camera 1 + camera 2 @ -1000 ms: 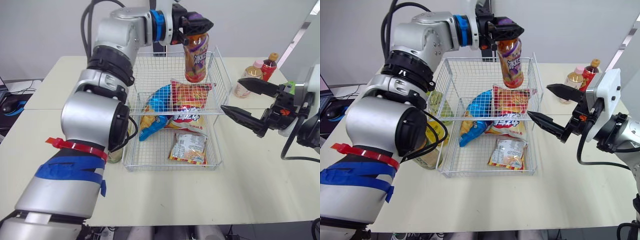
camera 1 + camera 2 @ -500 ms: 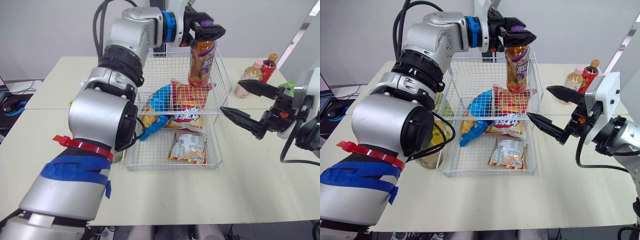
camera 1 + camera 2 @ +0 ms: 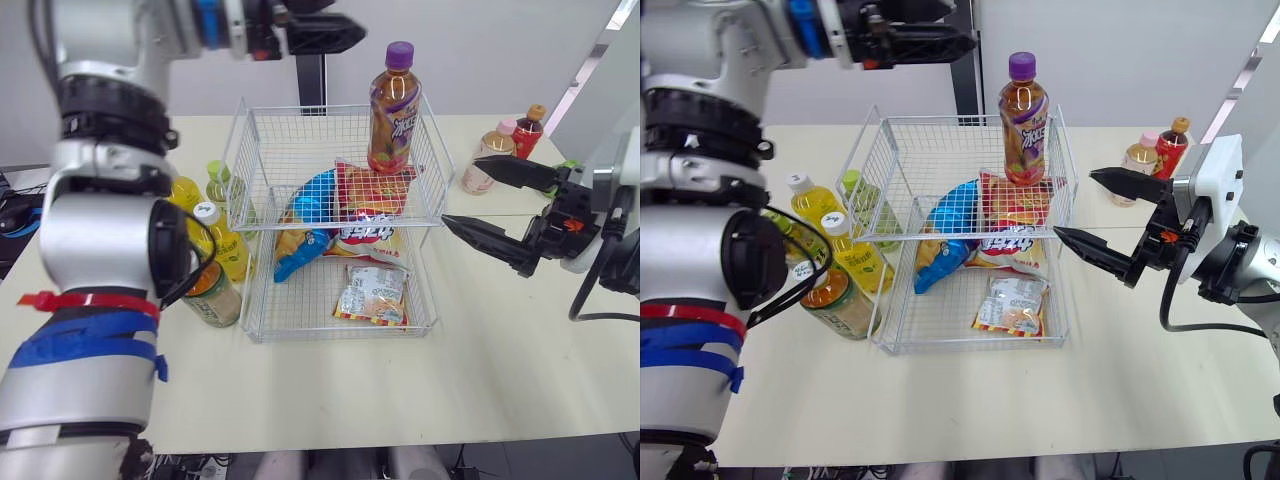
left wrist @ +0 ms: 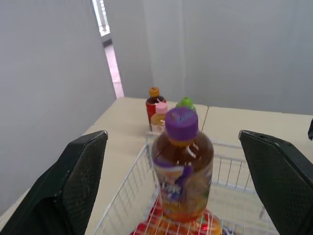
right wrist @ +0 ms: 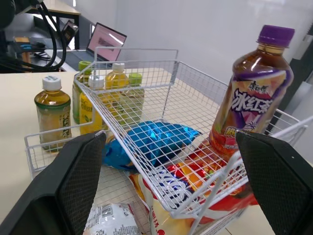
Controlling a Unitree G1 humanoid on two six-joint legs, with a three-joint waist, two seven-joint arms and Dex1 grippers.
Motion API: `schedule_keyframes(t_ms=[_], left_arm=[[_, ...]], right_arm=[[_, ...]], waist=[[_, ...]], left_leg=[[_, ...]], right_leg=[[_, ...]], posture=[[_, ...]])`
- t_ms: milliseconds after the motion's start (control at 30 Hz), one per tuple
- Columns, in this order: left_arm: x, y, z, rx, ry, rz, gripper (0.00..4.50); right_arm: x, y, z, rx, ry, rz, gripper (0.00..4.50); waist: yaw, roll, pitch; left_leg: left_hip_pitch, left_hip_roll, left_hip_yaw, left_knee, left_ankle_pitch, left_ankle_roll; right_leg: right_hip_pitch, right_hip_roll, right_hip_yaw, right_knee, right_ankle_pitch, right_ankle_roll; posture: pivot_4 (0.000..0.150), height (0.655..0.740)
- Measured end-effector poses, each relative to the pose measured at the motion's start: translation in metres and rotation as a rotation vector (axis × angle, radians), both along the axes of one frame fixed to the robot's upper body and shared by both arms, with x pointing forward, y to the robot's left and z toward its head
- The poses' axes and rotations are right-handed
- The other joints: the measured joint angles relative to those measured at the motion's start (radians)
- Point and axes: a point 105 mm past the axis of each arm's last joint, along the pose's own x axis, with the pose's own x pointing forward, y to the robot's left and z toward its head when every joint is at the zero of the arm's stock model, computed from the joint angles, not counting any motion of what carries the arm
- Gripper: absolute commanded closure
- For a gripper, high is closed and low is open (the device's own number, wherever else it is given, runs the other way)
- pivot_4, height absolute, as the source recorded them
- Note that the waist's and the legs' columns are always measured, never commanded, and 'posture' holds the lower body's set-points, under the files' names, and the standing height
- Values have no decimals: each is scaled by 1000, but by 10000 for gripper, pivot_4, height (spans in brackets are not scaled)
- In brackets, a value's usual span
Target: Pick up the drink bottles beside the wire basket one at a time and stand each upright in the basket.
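A purple-capped iced tea bottle (image 3: 392, 110) stands upright in the far right corner of the wire basket (image 3: 330, 108), resting on the upper tier's wire floor above the snack bags, with nothing gripping it. My left gripper (image 3: 345, 25) hangs open high above the basket's far left corner, well apart from the bottle; in the left wrist view the bottle (image 4: 182, 166) shows between its spread fingers. My right gripper (image 3: 462, 190) is open beside the basket's right wall, holding nothing. Several yellow and green drink bottles (image 3: 228, 245) stand left of the basket. A pink-capped bottle (image 3: 485, 160) and a red bottle (image 3: 527, 130) stand to its right.
The basket also holds a blue snack bag (image 3: 305, 210), a red one (image 3: 370, 190) and a small packet (image 3: 372, 295). A brown tea bottle (image 3: 210, 295) stands at the basket's near left corner. The table's front part is bare.
My left gripper has opened, let go of the purple-capped bottle and drawn back up and to the left. The bottle now stands free in the basket. The right arm has stayed put.
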Motion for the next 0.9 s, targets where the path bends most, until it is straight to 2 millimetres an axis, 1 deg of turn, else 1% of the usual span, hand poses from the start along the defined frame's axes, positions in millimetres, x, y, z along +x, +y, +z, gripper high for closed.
schedule_keyframes(t_ms=[67, 133, 200, 233, 300, 400, 500, 600, 667, 700, 767, 833, 900], left_arm=[[-9, 22, 2, -28, -14, 73, 293], [-15, 38, 2, -41, -35, 128, 293], [-25, 63, -2, -57, -50, 222, 293], [-30, 82, -7, -72, -53, 297, 293], [-40, 114, -19, -93, -31, 422, 293], [-59, 142, -37, -105, -2, 528, 293], [-73, 165, -54, -112, 23, 604, 293], [-90, 199, -85, -133, 89, 714, 293], [-97, 213, -101, -151, 134, 753, 293], [-104, 223, -111, -157, 149, 781, 293], [-114, 235, -122, -173, 164, 817, 293], [-122, 240, -133, -183, 184, 830, 293], [-127, 240, -150, -192, 225, 830, 293]], right_arm=[[1, 6, 1, -11, 8, 46, 0], [1, 10, 4, -18, 6, 75, 0], [2, 16, 7, -31, 8, 126, 0], [3, 21, 7, -39, 15, 159, 0], [6, 27, 6, -45, 31, 201, 0], [13, 37, 0, -56, 56, 258, 0], [18, 44, -5, -66, 71, 294, 0], [21, 49, -8, -78, 74, 328, 0], [22, 50, -9, -83, 72, 334, 0], [23, 52, -10, -93, 68, 341, 0], [23, 54, -12, -102, 73, 352, 0], [24, 55, -11, -108, 69, 356, 0], [23, 55, -9, -121, 57, 365, 0]], waist=[[0, 0, 0], [1, 0, 0], [-1, 1, 0], [-6, 1, 0], [-6, 1, 0], [0, 1, 0], [9, 1, 0], [11, 1, 0], [14, 1, 0], [15, 1, 0], [19, 1, 0], [23, 1, 0], [27, 1, 0]], left_leg=[[0, 0, 1, 1, 0, 0], [0, 0, 0, 1, 0, 0], [1, 0, 1, 0, 0, 0], [2, 1, 2, 0, 0, 0], [2, 1, 1, 0, 0, 0], [3, 1, 1, 0, 0, 0], [3, 0, 1, 0, 0, 0], [3, 1, 2, 0, 0, 0], [3, 1, 1, 0, 0, 0], [4, 1, 1, 0, 0, -1], [4, 1, 1, 0, 0, -1], [4, 1, 1, 0, 0, -1], [4, 1, 2, 0, 0, -1]], right_leg=[[0, 0, 1, 0, 0, 0], [0, 0, 1, 0, 0, 0], [0, 0, 1, 1, 0, 0], [0, 0, 2, 1, 0, 0], [0, 0, 1, 2, 0, -1], [0, 0, 2, 2, 0, -1], [0, -1, 2, 2, 0, -1], [0, -1, 2, 2, 0, -1], [0, -1, 1, 2, 0, -1], [0, -1, 2, 2, 0, -2], [0, -3, 2, 1, 0, -2], [0, -3, 2, 1, 1, -3], [0, -4, 2, 0, 1, -3]], posture=[[1500, 7400], [1500, 7400], [1500, 7400], [1500, 7400], [1500, 7400], [1500, 7400], [1500, 7400], [1500, 7400], [1500, 7400], [1500, 7400], [1500, 7400], [1500, 7400], [1500, 7400]])
